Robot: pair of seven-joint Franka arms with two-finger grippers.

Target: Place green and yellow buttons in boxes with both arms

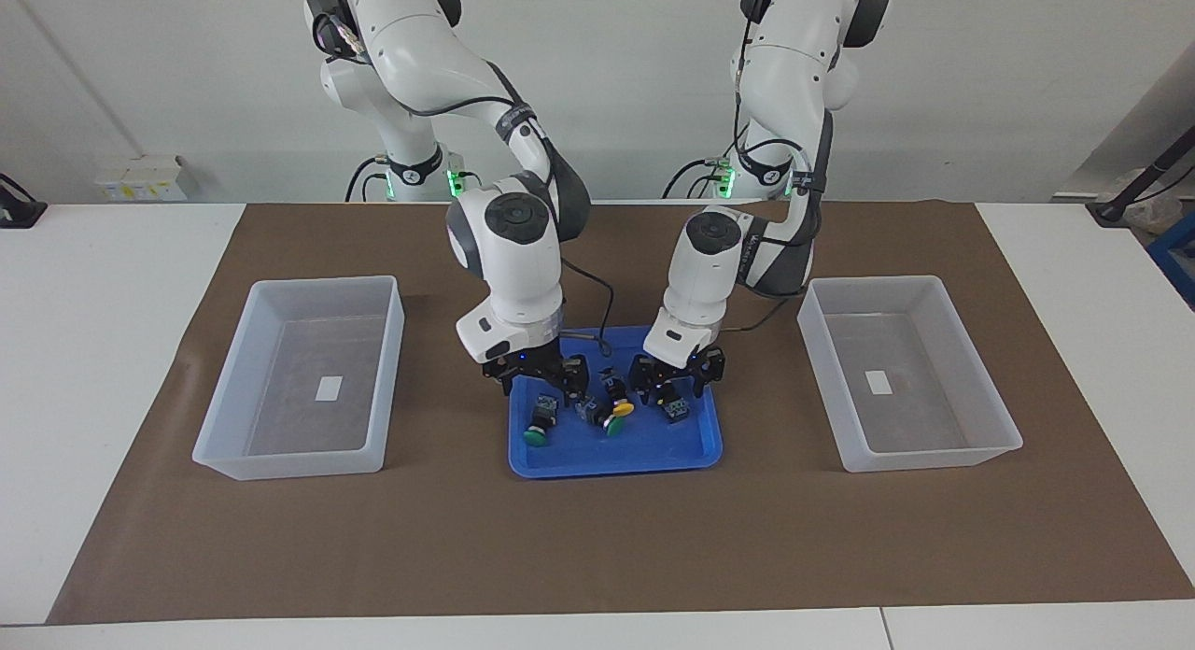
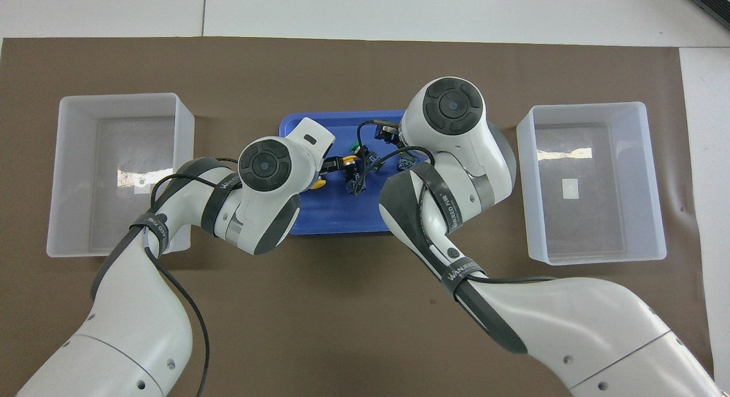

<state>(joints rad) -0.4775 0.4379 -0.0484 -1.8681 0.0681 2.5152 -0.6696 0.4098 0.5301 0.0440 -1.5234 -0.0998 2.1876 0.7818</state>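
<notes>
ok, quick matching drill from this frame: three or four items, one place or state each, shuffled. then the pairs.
Items:
1. blue tray
2. clear boxes
3. right pincer
4. left pincer

Places or states:
A. no buttons inside
B. over the tray's right-arm end
C. holds the buttons
D. over the tray's left-arm end

Pairs: 1-C, 2-A, 3-B, 4-D

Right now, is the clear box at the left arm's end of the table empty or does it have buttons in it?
Empty. The clear box shows only its bare floor with a small white label; the buttons sit in the blue tray.
</notes>
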